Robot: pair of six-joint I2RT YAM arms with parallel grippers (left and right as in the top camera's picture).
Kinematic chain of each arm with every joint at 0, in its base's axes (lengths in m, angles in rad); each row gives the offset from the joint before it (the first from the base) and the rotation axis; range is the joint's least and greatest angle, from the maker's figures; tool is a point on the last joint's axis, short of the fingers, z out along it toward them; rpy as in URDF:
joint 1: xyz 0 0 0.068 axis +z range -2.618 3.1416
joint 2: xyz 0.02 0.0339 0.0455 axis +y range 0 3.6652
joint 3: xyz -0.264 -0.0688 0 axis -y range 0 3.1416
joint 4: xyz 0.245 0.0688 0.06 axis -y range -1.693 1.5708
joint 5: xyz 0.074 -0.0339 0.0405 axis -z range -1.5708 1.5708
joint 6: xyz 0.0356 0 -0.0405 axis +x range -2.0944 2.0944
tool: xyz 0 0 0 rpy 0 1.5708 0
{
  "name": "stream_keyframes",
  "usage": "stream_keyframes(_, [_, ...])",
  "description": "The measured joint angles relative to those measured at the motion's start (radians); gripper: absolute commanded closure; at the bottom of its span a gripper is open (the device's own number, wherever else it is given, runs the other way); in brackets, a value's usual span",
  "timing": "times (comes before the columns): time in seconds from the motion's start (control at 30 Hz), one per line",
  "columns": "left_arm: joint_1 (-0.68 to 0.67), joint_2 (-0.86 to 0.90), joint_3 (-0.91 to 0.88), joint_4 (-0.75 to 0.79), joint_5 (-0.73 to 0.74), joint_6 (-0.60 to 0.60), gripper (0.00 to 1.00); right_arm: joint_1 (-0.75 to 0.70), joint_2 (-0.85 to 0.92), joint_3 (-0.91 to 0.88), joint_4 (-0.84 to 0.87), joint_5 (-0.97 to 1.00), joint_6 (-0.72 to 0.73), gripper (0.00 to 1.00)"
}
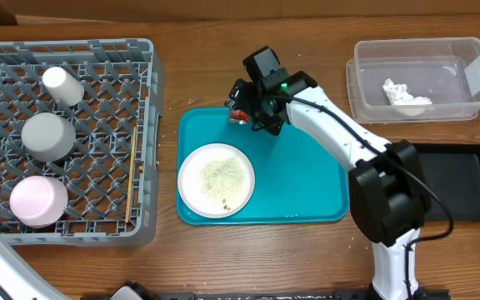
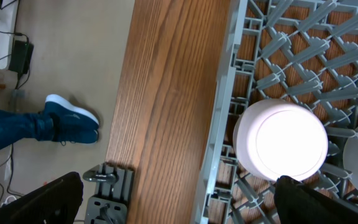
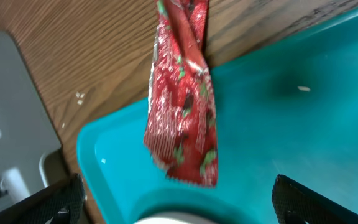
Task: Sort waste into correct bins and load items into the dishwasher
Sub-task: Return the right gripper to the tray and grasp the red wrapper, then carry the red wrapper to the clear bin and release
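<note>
The red wrapper (image 3: 182,99) lies across the teal tray's (image 3: 278,124) far rim, partly on the wood. My right gripper (image 3: 182,199) hangs open just above it, one finger to each side, not touching; from overhead the gripper (image 1: 242,108) sits at the tray's top edge. On the tray rests the white plate (image 1: 216,179), dusted with crumbs. The grey dish rack (image 1: 140,75) holds a white cup (image 1: 62,85), two pale bowls (image 1: 47,136) (image 1: 37,201) and chopsticks (image 1: 132,179). My left gripper (image 2: 179,205) is open over the rack's edge beside a bowl (image 2: 281,140). The napkin (image 1: 405,96) sits in the clear tub (image 1: 373,58).
A shallow black tray (image 1: 461,179) lies at the right, below the clear tub. The right arm's base (image 1: 386,200) stands between it and the teal tray. Beyond the table's front edge there is floor with a person's blue shoe (image 2: 73,118).
</note>
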Motion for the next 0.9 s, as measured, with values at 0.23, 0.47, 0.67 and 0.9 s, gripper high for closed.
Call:
stream_keyframes(0.23, [0.000, 0.000, 0.000, 0.000, 0.000, 0.000, 0.00, 0.000, 0.023, 0.000, 0.059, -0.004, 0.061, 0.10])
stream_keyframes(0.47, [0.000, 0.000, 0.000, 0.000, 0.000, 0.000, 0.00, 0.000, 0.064, 0.000, 0.077, -0.008, 0.130, 0.15])
stream_keyframes(0.67, [0.000, 0.000, 0.000, 0.000, 0.000, 0.000, 0.00, 0.000, 0.126, 0.000, 0.087, -0.019, 0.153, 0.64])
stream_keyframes(0.9, [0.000, 0.000, 0.000, 0.000, 0.000, 0.000, 0.00, -0.010, 0.124, 0.000, 0.039, -0.029, 0.149, 0.96])
